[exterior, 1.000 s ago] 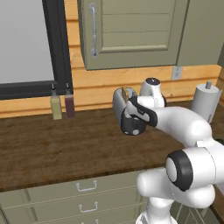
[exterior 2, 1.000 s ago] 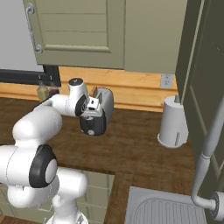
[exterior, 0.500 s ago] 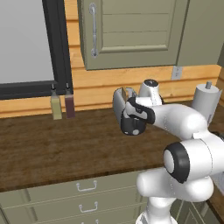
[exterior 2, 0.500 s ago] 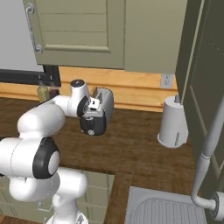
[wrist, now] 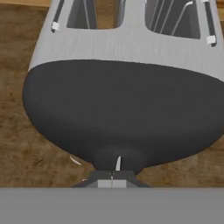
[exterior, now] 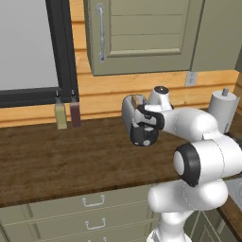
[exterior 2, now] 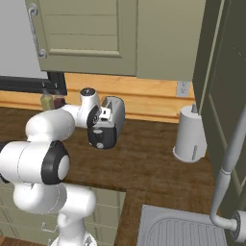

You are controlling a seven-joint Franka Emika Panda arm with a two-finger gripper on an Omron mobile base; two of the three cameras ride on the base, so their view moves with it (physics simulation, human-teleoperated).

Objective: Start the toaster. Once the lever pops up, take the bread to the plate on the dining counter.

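The tool (wrist: 111, 176), pressed together, has been lowered on the toaster (exterior: 133, 112) end face; the lever is judged pressed.

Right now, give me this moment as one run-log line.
phase: starting toaster | gripper: shut, at black end face of toaster | lever: low on that face | bread: not seen | paper-towel roll: right of toaster, apart

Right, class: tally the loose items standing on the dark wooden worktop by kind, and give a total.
Toaster: 1
Paper-towel roll: 1
Bottles: 2, a pale olive bottle and a dark red bottle
Total: 4
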